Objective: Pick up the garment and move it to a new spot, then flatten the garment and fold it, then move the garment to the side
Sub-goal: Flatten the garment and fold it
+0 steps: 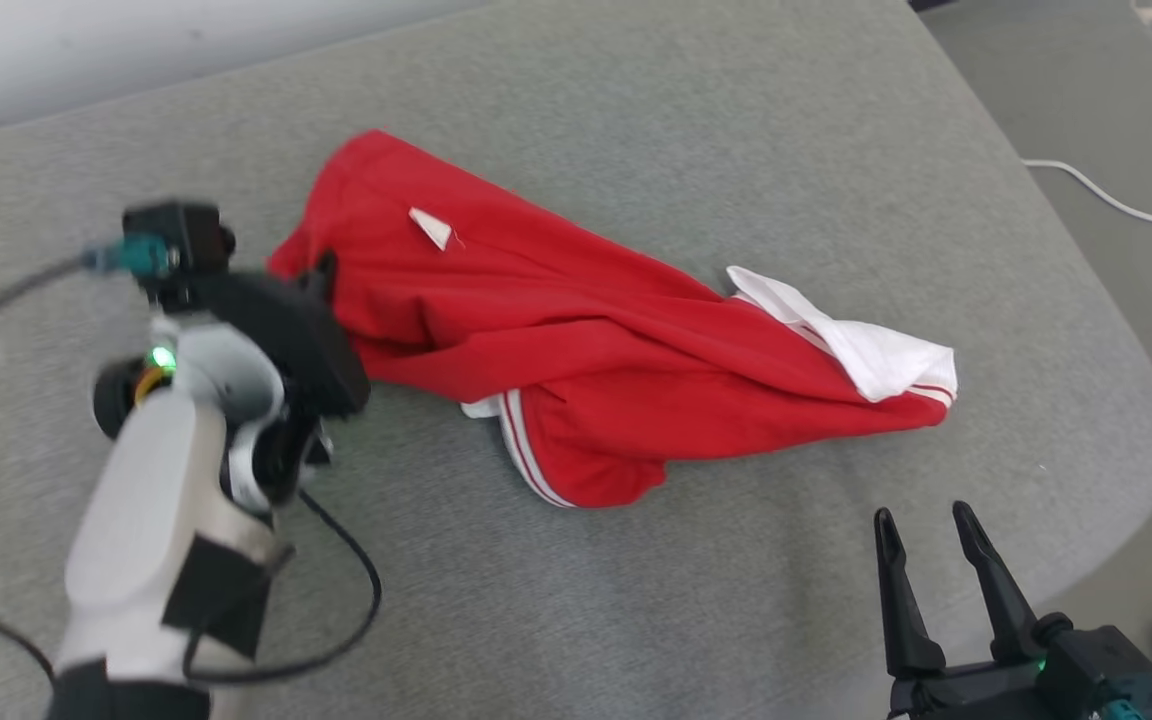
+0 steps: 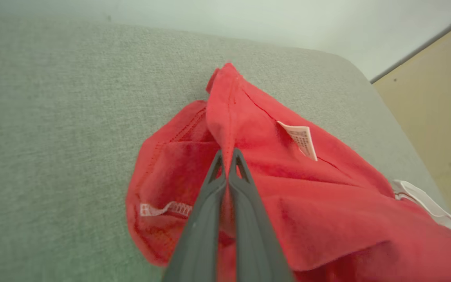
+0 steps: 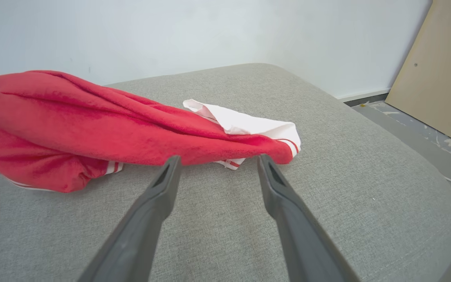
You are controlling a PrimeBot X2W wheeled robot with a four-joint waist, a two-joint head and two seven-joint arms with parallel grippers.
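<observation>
A white label (image 1: 431, 228) sits on the garment (image 1: 576, 340) near its 11 o'clock end. It carries fine print, too small to read. A second white strip (image 2: 166, 208), seen from the left wrist, is just as illegible.

The red garment with white trim lies bunched across the middle of the grey cushion (image 1: 636, 600), running from 10 o'clock to 4 o'clock. The left gripper (image 2: 227, 154) is pinched shut on a raised fold at the 10 o'clock end. The right gripper (image 1: 921, 515) hangs at 5 o'clock with fingers spread – clear of the cloth.

Bare cushion lies open at 6 and 12 o'clock. The cushion's rounded edge curves from 1 to 4 o'clock – beyond it is floor, with a white cable (image 1: 1126, 207) at 2 o'clock.
</observation>
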